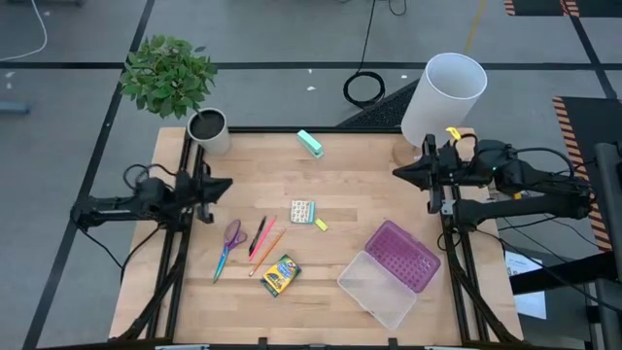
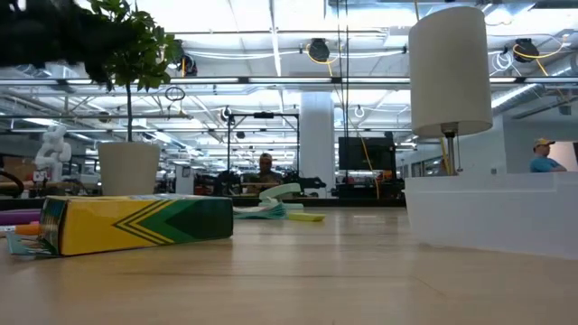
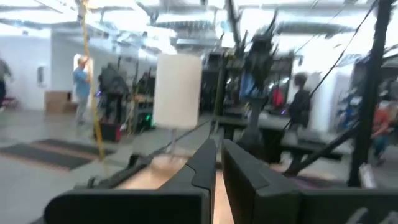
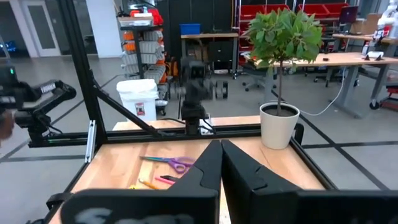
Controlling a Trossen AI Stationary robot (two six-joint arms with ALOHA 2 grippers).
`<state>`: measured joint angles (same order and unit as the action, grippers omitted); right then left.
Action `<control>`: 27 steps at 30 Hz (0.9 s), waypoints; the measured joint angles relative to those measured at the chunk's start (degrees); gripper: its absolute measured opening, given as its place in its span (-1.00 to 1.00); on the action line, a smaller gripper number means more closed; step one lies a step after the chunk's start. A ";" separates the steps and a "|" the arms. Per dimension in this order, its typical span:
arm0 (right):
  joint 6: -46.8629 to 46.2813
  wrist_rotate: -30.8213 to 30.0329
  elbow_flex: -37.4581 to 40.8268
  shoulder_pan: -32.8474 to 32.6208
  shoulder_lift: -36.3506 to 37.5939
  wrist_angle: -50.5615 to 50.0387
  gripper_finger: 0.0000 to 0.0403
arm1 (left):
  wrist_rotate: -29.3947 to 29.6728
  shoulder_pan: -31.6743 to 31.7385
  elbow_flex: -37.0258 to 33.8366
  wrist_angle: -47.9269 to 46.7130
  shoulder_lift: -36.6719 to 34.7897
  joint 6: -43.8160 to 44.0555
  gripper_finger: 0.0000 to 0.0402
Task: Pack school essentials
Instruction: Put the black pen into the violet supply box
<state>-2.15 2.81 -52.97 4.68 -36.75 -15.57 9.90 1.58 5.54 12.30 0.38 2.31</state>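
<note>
— What do the school things look like, and where are they?

— They lie mid-counter (image 1: 340,199): purple-handled scissors (image 1: 228,247), a red pen (image 1: 258,236) and an orange pencil (image 1: 267,251) side by side, with a green-yellow crayon box (image 1: 280,275) just below them. A small multicoloured card (image 1: 302,211) sits near a tiny yellow eraser (image 1: 321,225).

— And the arms?

— The left pincer (image 1: 206,188) hovers at the left edge, fingers pressed together. The right pincer (image 1: 430,172) hovers at the right edge, also pressed together.
</note>
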 joint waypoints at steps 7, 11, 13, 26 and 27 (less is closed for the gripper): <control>1.08 0.07 0.00 -0.02 -0.05 0.13 -1.00 | -2.26 0.00 18.04 -12.38 8.01 0.11 -0.85; 1.11 0.11 0.00 -0.02 -0.05 0.38 -1.00 | -4.03 0.00 31.20 -20.31 17.71 -1.90 -0.85; 1.26 0.13 0.00 -0.02 -0.05 0.39 -1.00 | -5.54 0.00 37.91 -24.31 23.10 -2.39 -0.85; -0.48 0.24 0.00 -0.02 -0.27 -1.34 -1.00 | -7.21 -5.77 57.98 -36.51 53.09 -2.22 -0.85; -0.73 0.23 0.00 -0.02 -0.33 -1.90 -1.00 | -6.06 -6.75 57.41 -37.60 54.87 -0.97 -0.85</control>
<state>-2.87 3.04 -52.97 4.67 -37.08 -17.47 3.84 -5.16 62.95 -25.30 55.25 1.34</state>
